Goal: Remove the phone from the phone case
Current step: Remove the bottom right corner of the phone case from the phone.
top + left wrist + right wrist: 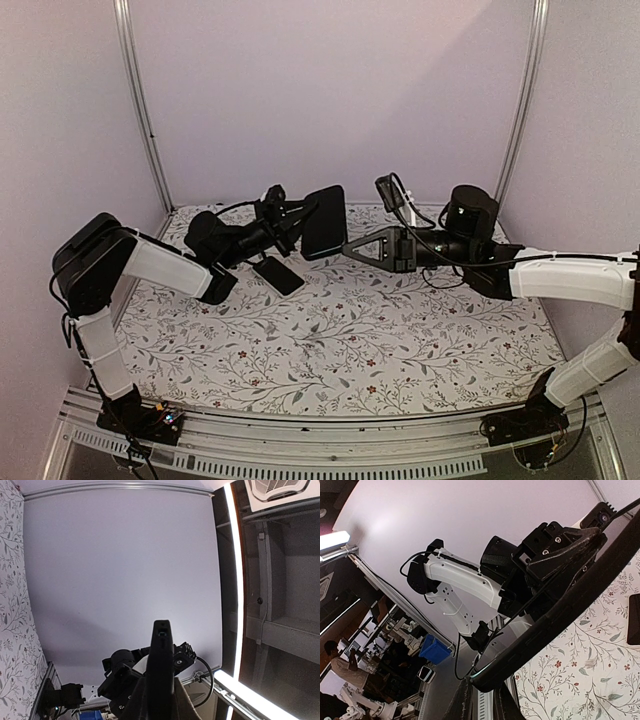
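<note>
- We see the table point(400, 340), its flowered cloth spread under both arms.
- The left arm point(160, 265) reaches in from the left and the right arm point(570, 280) from the right; they meet above the far middle of the table.
- The case point(325, 222) is held up in the air, standing on edge, well clear of the cloth. We cannot tell whether the phone sits inside it.
- A flat black slab point(278, 274) lies on the cloth just below the left arm's wrist, apart from the case.
- The left gripper point(305, 222) is clamped on the case's left edge.
- The right gripper point(348, 248) has its fingers drawn close together on the case's lower right corner.
</note>
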You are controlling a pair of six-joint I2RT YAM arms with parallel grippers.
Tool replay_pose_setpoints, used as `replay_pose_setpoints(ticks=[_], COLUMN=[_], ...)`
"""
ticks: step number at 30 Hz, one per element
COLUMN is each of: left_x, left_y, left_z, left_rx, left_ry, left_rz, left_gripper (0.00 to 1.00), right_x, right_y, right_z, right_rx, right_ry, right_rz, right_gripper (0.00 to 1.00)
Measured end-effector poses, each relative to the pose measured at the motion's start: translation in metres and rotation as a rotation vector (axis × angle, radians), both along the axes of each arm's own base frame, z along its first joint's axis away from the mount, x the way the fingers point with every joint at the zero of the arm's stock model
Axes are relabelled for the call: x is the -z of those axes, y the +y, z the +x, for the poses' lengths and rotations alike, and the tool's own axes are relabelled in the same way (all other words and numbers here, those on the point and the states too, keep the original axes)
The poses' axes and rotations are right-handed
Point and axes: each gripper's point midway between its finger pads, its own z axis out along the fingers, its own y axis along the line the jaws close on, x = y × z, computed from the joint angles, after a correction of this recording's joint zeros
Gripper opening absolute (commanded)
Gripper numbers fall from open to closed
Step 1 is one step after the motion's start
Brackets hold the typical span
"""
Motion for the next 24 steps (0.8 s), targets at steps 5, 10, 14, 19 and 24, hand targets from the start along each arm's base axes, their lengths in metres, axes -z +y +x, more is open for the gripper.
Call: replay_pose_setpoints(ticks=[5, 10, 14, 19, 24], left_x=[-0.004, -0.008, -0.009, -0.008, -0.007], left_y=[-0.001, -0.001, 0.000, 0.000, 0.001], left_z=[0.000, 0.000, 0.001, 0.002, 0.004], left_rx=[0.012, 0.025, 0.023, 0.012, -0.012], left_ry=[0.012, 0.033, 0.046, 0.027, -0.001], left_rz=[-0.013, -0.030, -0.038, -0.031, -0.018], left_gripper=[0.00, 0.00, 0.00, 0.00, 0.00], right_x=[-0.006, -0.016, -0.017, -0.013, -0.012], right_y=[0.001, 0.003, 0.005, 0.007, 0.008], right_z=[0.000, 0.001, 0.002, 0.002, 0.003], right_rx=[-0.006, -0.009, -0.017, -0.020, -0.010], right_ry=[-0.042, -0.096, -0.110, -0.094, -0.074], right_rz=[0.009, 0.022, 0.020, 0.010, 0.007], right_gripper=[0.01, 0.00, 0.13, 0.38, 0.40])
